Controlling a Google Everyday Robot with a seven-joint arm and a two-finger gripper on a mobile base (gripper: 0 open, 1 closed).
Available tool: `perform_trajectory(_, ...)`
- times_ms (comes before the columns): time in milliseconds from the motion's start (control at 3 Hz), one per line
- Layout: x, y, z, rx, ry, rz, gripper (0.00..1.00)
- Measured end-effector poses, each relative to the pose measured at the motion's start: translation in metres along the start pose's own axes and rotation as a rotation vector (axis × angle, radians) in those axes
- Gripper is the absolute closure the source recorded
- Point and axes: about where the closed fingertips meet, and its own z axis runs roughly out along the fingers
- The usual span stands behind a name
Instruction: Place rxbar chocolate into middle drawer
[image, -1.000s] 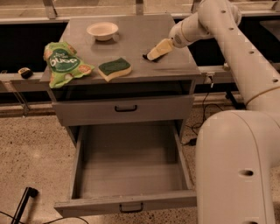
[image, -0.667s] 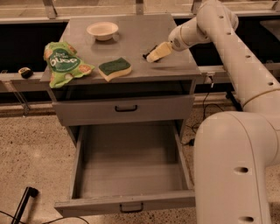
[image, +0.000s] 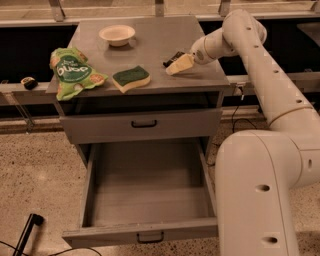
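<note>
The rxbar chocolate (image: 171, 58) is a small dark bar on the cabinet top, right of centre, and most of it shows behind my gripper. My gripper (image: 179, 64) is down at the cabinet top, right at the bar, reaching in from the right. The middle drawer (image: 115, 234) is pulled wide open below, and nothing shows inside it. The grey drawer front above it (image: 144, 125) is shut.
On the cabinet top lie a green-topped yellow sponge (image: 131, 78), a green chip bag (image: 70, 72) at the left edge and a white bowl (image: 117, 34) at the back. My pale base (image: 265, 195) stands right of the open drawer. A dark rod (image: 27, 230) lies on the floor.
My gripper has shifted slightly left and down on the cabinet top, toward the dark bar. The drawer and the other objects have not moved.
</note>
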Motion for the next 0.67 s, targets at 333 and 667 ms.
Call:
perform_trajectory(333, 0.0004, 0.002, 0.0042, -0.015, -0.006, 0.002, 0.44)
perform_trajectory(667, -0.0034, 0.0018, 0.0009, -0.015, -0.006, 0.002, 0.67)
